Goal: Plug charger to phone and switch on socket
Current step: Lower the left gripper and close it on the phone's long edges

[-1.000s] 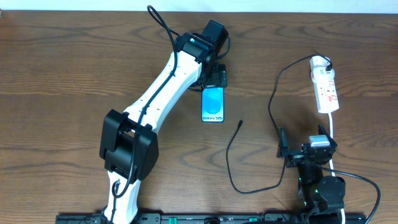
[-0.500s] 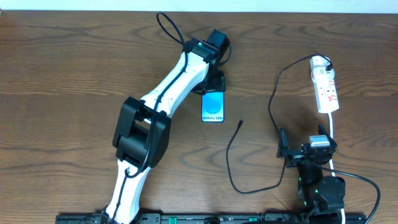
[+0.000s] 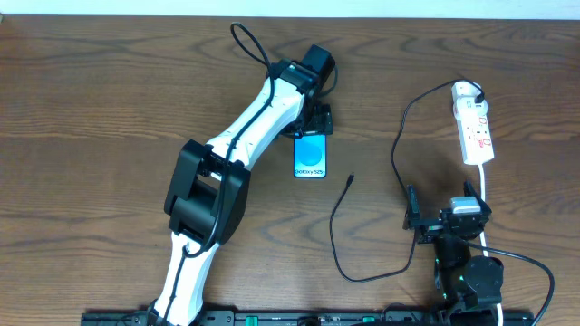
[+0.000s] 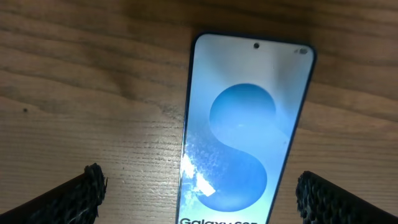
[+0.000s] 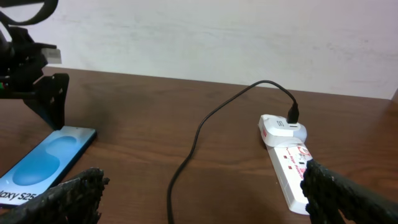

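Since a second ago the left arm has swung its elbow further over the table (image 3: pixel 91 109), while the left claw (image 3: pixel 313 119) stayed at the far end of the phone (image 3: pixel 310 156); the last half second brought almost no change.

Nearest to the robot base, the right claw (image 5: pixel 202 194) hovers wide open and holds nothing. Just beside it the charger (image 3: pixel 332 231) makes a loop on the wood, and its small connector tip (image 3: pixel 350 178) lies free, near the right edge of the phone but not touching it.

Further out, the phone lies flat with the bright screen up. The left claw is also opened wide, one finger on each side of the phone, and it grips nothing; if the fingers (image 4: pixel 87 186) touch the wood, I cannot tell from the wrist view.

Farthest, on the right side, lies the socket (image 3: pixel 474 127), well apart from the phone, with the charger's white plug (image 5: pixel 293 114) sitting in its far end.
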